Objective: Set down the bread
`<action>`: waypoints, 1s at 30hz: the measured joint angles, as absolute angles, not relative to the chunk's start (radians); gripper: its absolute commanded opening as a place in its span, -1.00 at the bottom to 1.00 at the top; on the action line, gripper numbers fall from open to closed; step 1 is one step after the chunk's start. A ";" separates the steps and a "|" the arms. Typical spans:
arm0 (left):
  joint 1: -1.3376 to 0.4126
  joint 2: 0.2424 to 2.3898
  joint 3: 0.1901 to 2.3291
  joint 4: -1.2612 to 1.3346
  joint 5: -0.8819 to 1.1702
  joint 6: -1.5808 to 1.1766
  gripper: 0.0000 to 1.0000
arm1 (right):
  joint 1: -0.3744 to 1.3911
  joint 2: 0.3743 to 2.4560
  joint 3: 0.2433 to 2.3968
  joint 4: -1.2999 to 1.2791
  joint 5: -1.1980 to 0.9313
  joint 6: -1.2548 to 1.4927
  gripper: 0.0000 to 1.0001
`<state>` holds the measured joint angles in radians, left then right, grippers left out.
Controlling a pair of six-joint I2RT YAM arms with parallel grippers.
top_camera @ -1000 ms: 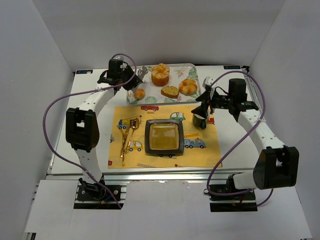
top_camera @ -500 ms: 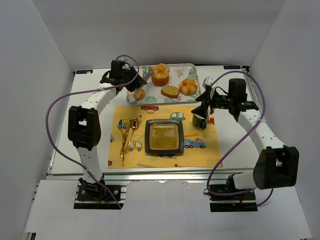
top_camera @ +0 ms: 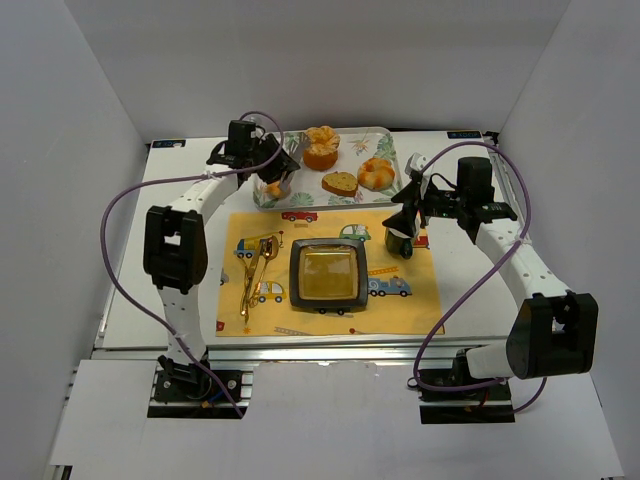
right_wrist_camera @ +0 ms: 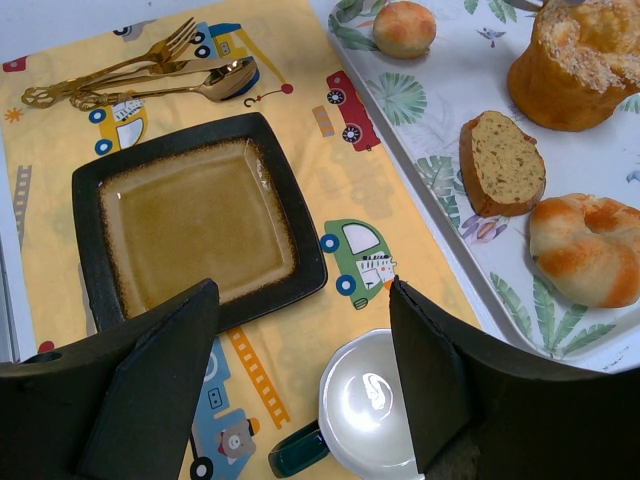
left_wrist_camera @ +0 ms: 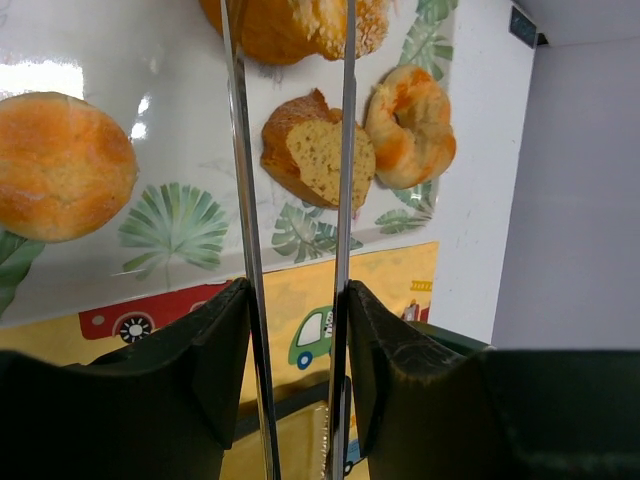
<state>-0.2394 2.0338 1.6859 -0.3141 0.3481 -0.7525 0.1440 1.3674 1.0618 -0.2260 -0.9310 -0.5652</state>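
The bread (top_camera: pixel 321 148) is a tall orange-brown bun standing at the back of the leaf-print tray (top_camera: pixel 385 138). It also shows at the top edge of the left wrist view (left_wrist_camera: pixel 290 25) and in the right wrist view (right_wrist_camera: pixel 575 65). My left gripper (top_camera: pixel 272 166) (left_wrist_camera: pixel 295 295) is shut on metal tongs (left_wrist_camera: pixel 346 150). Their two blades reach over the tray toward the bread, with the tips out of frame. My right gripper (top_camera: pixel 408 215) (right_wrist_camera: pixel 300 290) is open and empty above a dark green mug.
On the tray lie a small round roll (top_camera: pixel 275 187) (left_wrist_camera: pixel 60 165), a bread slice (top_camera: pixel 340 183) (left_wrist_camera: pixel 315 150) and a knotted roll (top_camera: pixel 376 173) (left_wrist_camera: pixel 410 125). A dark square plate (top_camera: pixel 328 275) (right_wrist_camera: pixel 190 220) and gold cutlery (top_camera: pixel 255 270) lie on the yellow car-print mat (top_camera: pixel 415 305).
My left arm has moved right over the tray's left end, bringing the tongs closer to the bread. My right arm has not moved.
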 measured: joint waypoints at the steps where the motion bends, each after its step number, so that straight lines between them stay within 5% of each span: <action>1: -0.241 2.042 1.691 -0.314 0.348 -0.753 0.02 | 0.144 1.367 1.062 -0.226 -0.931 -0.565 0.48; 13: -0.252 2.121 1.752 -0.352 0.355 -0.751 -0.04 | 0.139 1.367 1.062 -0.226 -0.931 -0.565 0.48; 16: -0.253 2.121 1.752 -0.353 0.356 -0.750 -0.20 | 0.138 1.367 1.061 -0.226 -0.931 -0.565 0.48; 23: -0.252 2.121 1.749 -0.314 0.379 -0.779 -0.95 | 0.138 1.367 1.061 -0.226 -0.932 -0.565 0.48; 30: -0.251 2.101 1.747 -0.287 0.392 -0.795 -1.00 | 0.134 1.338 1.047 -0.228 -0.931 -0.565 0.48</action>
<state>-0.2508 2.1010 1.7470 -0.2867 0.3923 -0.7948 0.1345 1.3380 1.0466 -0.2283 -0.9314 -0.5652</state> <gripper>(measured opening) 0.319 0.738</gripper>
